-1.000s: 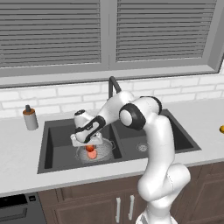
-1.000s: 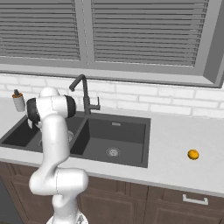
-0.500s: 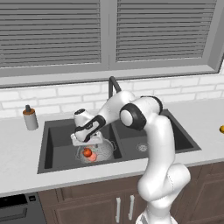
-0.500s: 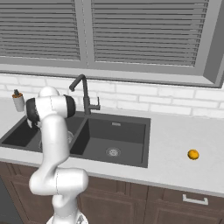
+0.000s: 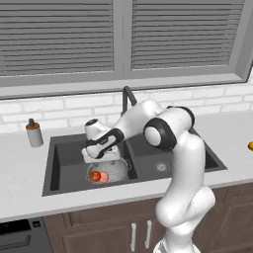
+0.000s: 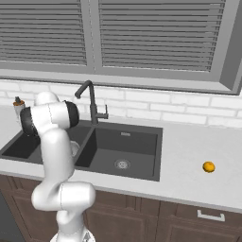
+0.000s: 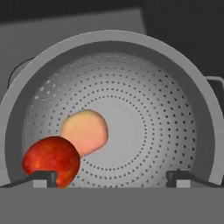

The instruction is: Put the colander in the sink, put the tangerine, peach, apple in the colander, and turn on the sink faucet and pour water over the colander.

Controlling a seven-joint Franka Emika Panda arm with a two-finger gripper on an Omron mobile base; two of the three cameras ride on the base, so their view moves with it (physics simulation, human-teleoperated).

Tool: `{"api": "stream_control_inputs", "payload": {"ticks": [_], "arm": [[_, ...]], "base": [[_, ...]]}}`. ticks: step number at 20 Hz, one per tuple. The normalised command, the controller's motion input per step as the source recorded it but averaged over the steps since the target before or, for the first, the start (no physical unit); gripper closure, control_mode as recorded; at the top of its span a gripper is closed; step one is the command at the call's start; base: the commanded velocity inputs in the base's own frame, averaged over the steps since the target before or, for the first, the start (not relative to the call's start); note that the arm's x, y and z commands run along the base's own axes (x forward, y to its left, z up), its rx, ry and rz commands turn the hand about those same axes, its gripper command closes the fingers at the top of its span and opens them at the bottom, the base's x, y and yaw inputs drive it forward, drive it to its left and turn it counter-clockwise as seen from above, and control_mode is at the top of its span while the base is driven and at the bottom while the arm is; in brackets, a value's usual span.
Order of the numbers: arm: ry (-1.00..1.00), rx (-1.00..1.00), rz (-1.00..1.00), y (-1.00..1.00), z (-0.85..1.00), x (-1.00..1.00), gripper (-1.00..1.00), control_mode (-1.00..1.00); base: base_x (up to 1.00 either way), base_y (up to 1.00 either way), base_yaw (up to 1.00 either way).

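Observation:
The colander (image 7: pixel 144 105) stands in the left basin of the dark sink (image 5: pixel 64 158), below my hand. Inside it lie the red apple (image 7: pixel 51 161) and, touching it, the pale peach (image 7: pixel 85 131); both also show in the left base view, the apple (image 5: pixel 95 175) left of the peach (image 5: pixel 103 177). My gripper (image 7: pixel 111 177) hangs open just above the colander (image 5: pixel 116 170), its fingertips (image 7: pixel 43 176) wide apart and holding nothing. The tangerine (image 6: pixel 208 166) rests on the counter far to the right. The black faucet (image 6: pixel 90 101) rises behind the sink's divider.
A small grey soap dispenser (image 5: pixel 33 133) stands on the counter left of the sink. The right basin (image 6: pixel 125 149) holds just its steel drain (image 6: pixel 122 164). A white brick wall and a window with blinds run behind the counter.
The apple has dropped slightly and rolled left inside the colander, so the peach now shows beside it. My hand has hardly moved.

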Motion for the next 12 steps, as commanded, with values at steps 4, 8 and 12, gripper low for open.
{"api": "stream_control_inputs", "payload": {"ticks": [4, 8, 12], "arm": [[0.00, -0.01, 0.00, -0.37, 0.40, -0.72, -1.00, -1.00], [0.00, 0.00, 0.00, -0.43, 0.56, -0.59, -1.00, -1.00], [0.00, 0.00, 0.00, -0.47, 0.72, -0.32, -1.00, -1.00]], "base": [[0.00, 0.00, 0.00], [0.00, 0.00, 0.00], [0.00, 0.00, 0.00]]}}
